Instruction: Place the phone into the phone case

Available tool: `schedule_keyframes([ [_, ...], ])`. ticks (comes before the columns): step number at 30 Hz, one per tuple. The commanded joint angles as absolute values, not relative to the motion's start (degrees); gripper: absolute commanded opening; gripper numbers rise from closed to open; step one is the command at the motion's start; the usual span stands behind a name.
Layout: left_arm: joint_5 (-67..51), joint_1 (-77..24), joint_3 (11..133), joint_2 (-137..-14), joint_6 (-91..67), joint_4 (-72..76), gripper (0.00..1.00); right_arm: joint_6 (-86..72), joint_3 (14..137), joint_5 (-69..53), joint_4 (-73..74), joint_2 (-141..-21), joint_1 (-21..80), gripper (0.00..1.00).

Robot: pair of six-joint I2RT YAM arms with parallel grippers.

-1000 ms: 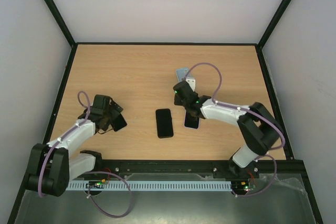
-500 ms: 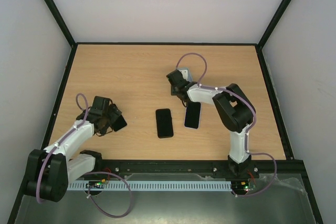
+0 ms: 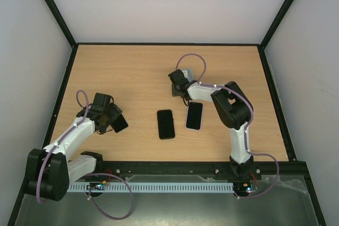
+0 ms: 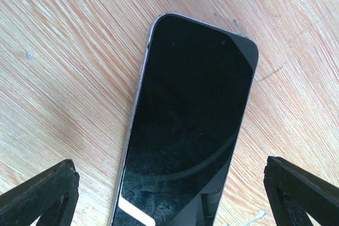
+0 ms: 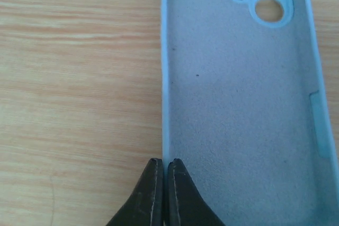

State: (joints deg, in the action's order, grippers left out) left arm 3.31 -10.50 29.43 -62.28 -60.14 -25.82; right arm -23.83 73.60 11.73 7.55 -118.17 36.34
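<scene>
Wooden tabletop [image 3: 132,72]. Left gripper [image 4: 169,172] wide open, empty, above black phone [image 4: 196,109]. Right gripper [image 5: 161,165] pinched shut at pale-blue phone case [image 5: 238,104] edge.

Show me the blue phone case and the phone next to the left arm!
blue phone case [image 5: 238,104], right wrist view, middle of its soft inside.
phone [image 4: 190,125], left wrist view, middle of its black screen.

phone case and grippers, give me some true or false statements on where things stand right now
1. The phone case lies empty, inside facing up. True.
2. The right gripper is wide open. False: it is shut, at the case's left rim.
3. The left gripper is open, with a dark phone between its fingers. True.
4. Only one phone lies on the table. False: the top view shows three, counting the middle phone and the right-hand phone.
</scene>
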Motion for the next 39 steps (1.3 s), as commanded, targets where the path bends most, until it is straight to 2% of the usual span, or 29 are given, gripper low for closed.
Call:
schedule_keyframes([
  [1,4.94,-10.63,31.46,-63.00,-59.30,-28.99,0.95,-24.89,71.08,4.77,8.71,-113.49,36.47,0.02],
  [8,5.65,-10.63,33.02,-64.39,-57.57,-29.50,0.94,-29.37,63.18,-2.69,6.10,-102.12,39.18,0.02],
  [18,5.69,-9.88,33.92,-67.44,-55.33,-28.06,0.95,-43.89,53.16,-9.37,-5.58,-94.28,53.30,0.02],
  [26,4.11,-9.49,34.52,-71.09,-52.77,-25.28,0.95,-57.04,48.32,-8.08,-15.54,-94.67,61.61,0.02],
  [39,3.89,-9.32,35.99,-74.90,-52.33,-23.64,0.93,-63.88,49.09,-6.03,-21.17,-102.75,67.19,0.02],
])
